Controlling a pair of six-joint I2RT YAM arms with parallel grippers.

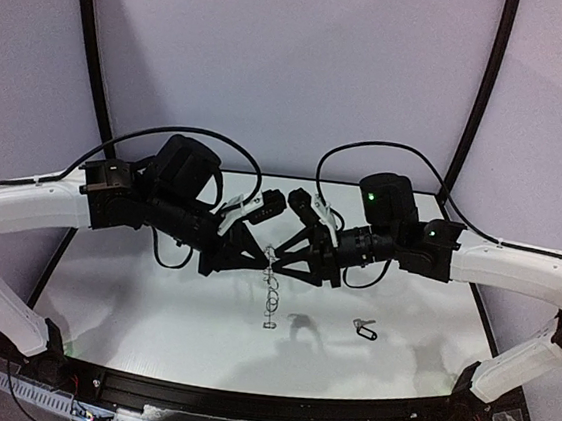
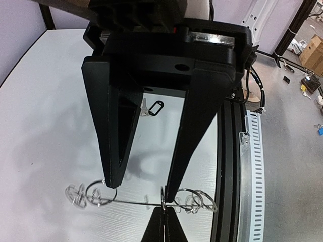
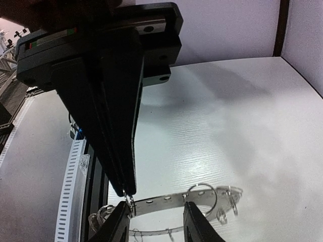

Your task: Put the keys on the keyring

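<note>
Robotics laboratory test cell: white surface enclosed by plain pale backdrop panels framed by black curved poles; slotted cable duct along the near black rail; cardboard boxes and loose parts on the grey floor beyond

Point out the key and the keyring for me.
key [image 1: 366,331]: top view, on its dark oblong body.
keyring [image 3: 161,200]: right wrist view, on its flat band, beside the wire loops.
</note>
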